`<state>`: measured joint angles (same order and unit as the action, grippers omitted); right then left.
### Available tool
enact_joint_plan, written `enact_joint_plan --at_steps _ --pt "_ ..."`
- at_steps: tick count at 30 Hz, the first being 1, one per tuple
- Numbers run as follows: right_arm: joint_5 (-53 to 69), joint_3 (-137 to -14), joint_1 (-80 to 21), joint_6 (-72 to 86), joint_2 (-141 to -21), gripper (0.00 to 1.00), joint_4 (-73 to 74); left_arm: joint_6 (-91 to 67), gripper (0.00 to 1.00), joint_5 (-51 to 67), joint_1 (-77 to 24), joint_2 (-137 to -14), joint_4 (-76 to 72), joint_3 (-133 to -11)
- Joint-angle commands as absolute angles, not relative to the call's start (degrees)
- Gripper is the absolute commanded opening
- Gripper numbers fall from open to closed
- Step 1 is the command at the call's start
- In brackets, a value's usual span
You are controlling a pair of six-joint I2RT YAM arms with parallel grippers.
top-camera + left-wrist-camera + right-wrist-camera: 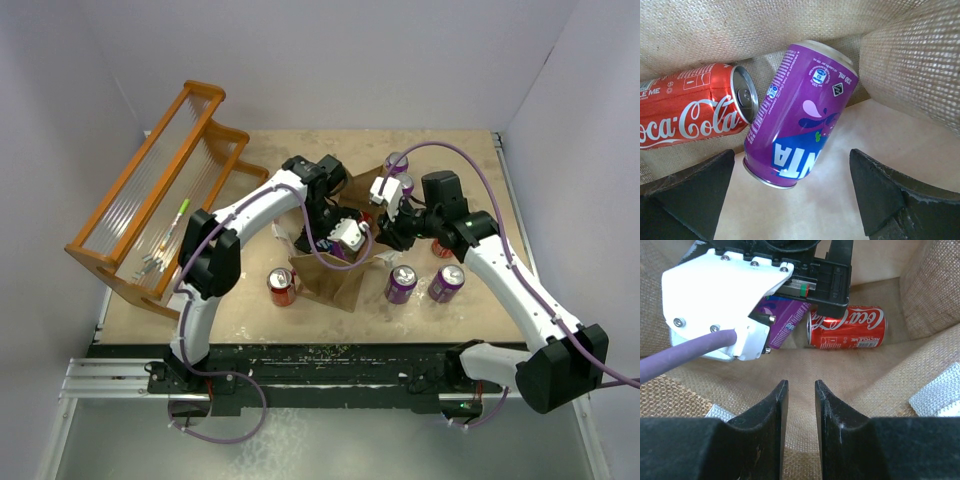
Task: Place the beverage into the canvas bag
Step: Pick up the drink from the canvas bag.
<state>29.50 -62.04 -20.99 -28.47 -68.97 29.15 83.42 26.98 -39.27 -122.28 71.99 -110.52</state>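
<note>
From where I stand, the worry is the way out. The left pincer (pixel 792 152) is deep inside the canvas bag (pixel 335 285), its fingers spread wide on either side of the purple can (pixel 800 110) without touching it. That can lies tilted on the bag's floor, leaning against a red Coca-Cola can (pixel 690 112), so the drink looks delivered. If the wrist lifts crooked, an open finger could hook the purple can or scrape the soft wall and drag the whole bag over. The lilac cable looped at the wrist could also catch on a white handle. The right pincer (pixel 801 382) sits at the rim in the upper right of the bag. Its fingers are nearly together with only a slit between them, and I cannot tell whether they pinch the fabric. If it lets go, the mouth could sag onto the left wrist. In the overhead view the left arm arches up from the lower left and bends steeply down into the bag at centre. The right arm stretches in diagonally from the lower right.
</note>
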Motion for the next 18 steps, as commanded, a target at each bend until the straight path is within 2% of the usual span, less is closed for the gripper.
enact_joint_plan --at_steps 1,6,13,16,18 --pt "29.1 -63.3 -21.1 -27.8 -68.6 0.30 27.5 90.1 0.99 26.1 -39.9 -123.7 71.9 -110.2" --pt "28.4 -63.1 -21.1 -27.6 -68.2 0.30 27.8 92.0 1.00 25.8 -40.3 -126.4 73.4 -110.6" --pt "27.8 -62.9 -21.0 -27.9 -68.0 0.30 27.5 90.7 0.91 25.7 -41.0 -129.2 74.3 -110.7" --pt "27.5 -63.1 -21.1 -27.9 -68.0 0.30 27.1 88.6 0.79 26.5 -41.3 -129.6 73.3 -110.2" --pt "27.4 -63.3 -21.1 -28.0 -68.0 0.29 27.0 86.8 0.61 26.7 -41.3 -129.6 72.7 -110.1"
